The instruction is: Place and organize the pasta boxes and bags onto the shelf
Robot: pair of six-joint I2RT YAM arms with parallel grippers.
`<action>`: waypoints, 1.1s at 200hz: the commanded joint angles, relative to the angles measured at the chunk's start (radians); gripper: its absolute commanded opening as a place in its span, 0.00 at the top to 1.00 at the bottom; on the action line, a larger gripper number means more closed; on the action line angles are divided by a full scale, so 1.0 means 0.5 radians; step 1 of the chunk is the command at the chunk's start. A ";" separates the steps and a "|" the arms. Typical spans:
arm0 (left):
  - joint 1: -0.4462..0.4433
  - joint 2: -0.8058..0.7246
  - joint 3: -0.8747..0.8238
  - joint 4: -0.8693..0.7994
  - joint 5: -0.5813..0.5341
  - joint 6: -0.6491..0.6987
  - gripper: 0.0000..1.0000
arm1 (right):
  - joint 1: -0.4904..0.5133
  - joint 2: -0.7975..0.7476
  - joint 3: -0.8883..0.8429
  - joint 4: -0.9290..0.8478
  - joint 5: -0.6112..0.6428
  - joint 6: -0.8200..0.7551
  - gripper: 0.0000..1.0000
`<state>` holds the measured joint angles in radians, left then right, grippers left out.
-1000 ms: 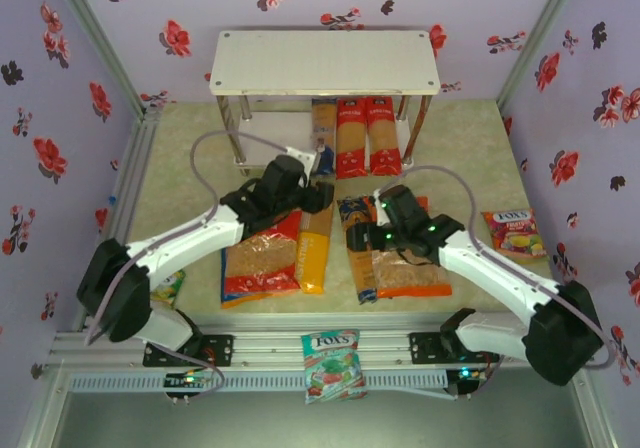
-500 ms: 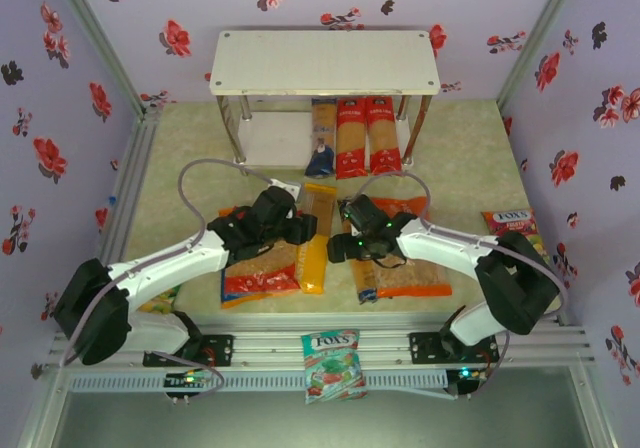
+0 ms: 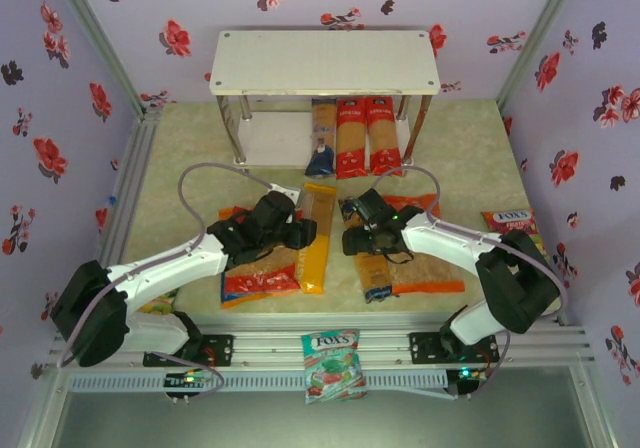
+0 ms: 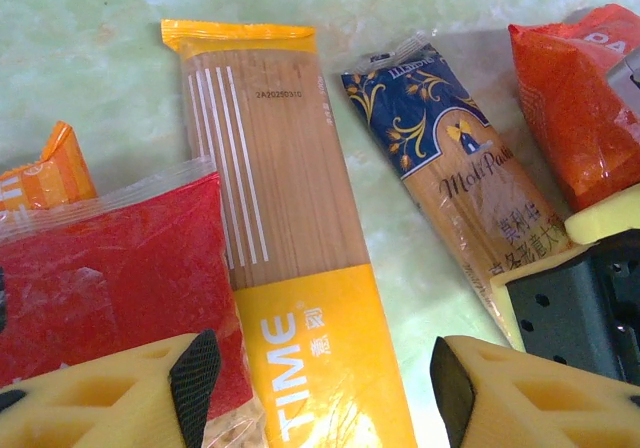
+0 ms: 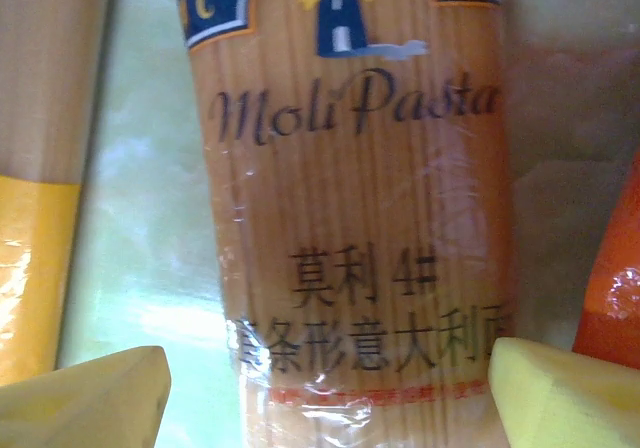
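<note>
A yellow spaghetti pack lies lengthwise mid-table. My left gripper hovers open over its near half, one finger above the red bag, the other over bare table. A dark blue pack with a tan window lies to its right. My right gripper stands open astride that pack, touching nothing I can see. An orange bag lies beside it. The shelf stands at the back. On its lower board lie another dark blue pack and two red ones.
FOX'S candy bags lie at the front rail, the right edge and under the left arm. The two grippers are close together over the table's middle. An orange bag corner shows behind the red bag. Flowered walls close in three sides.
My left gripper has drawn back from near the shelf to the yellow pack. The right arm has come down over the dark blue pack, its jaws a little wider.
</note>
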<state>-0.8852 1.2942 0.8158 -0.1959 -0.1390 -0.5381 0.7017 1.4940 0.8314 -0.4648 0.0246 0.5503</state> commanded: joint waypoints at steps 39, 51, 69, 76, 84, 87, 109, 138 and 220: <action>-0.035 -0.025 -0.035 0.008 -0.007 -0.059 0.38 | -0.020 0.101 -0.099 0.059 -0.260 0.062 0.17; -0.037 -0.026 -0.033 0.005 -0.001 -0.062 0.38 | -0.010 0.112 -0.128 0.214 -0.462 0.135 0.18; -0.042 -0.023 -0.021 -0.018 0.005 -0.059 0.38 | 0.025 0.133 -0.146 0.436 -0.686 0.259 0.18; -0.045 -0.023 -0.015 -0.031 0.005 -0.062 0.37 | 0.036 0.137 -0.146 0.499 -0.736 0.298 0.18; -0.050 -0.019 -0.004 -0.046 0.006 -0.059 0.37 | 0.050 0.144 -0.144 0.562 -0.779 0.337 0.18; -0.052 -0.017 -0.001 -0.054 0.007 -0.059 0.37 | 0.053 0.144 -0.144 0.584 -0.795 0.352 0.18; -0.078 0.004 0.022 -0.092 0.008 -0.056 0.35 | 0.074 0.143 -0.135 0.668 -0.838 0.410 0.18; -0.141 0.053 0.068 -0.133 0.005 -0.071 0.35 | 0.065 0.001 -0.086 0.402 -0.583 0.287 0.19; -0.506 0.686 0.593 -0.399 -0.033 -0.089 0.31 | -0.256 -0.769 0.121 -0.506 0.290 -0.124 0.14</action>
<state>-1.1137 1.5433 1.0454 -0.3344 -0.1570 -0.5636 0.5907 1.1385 0.8776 -0.5896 0.0692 0.5522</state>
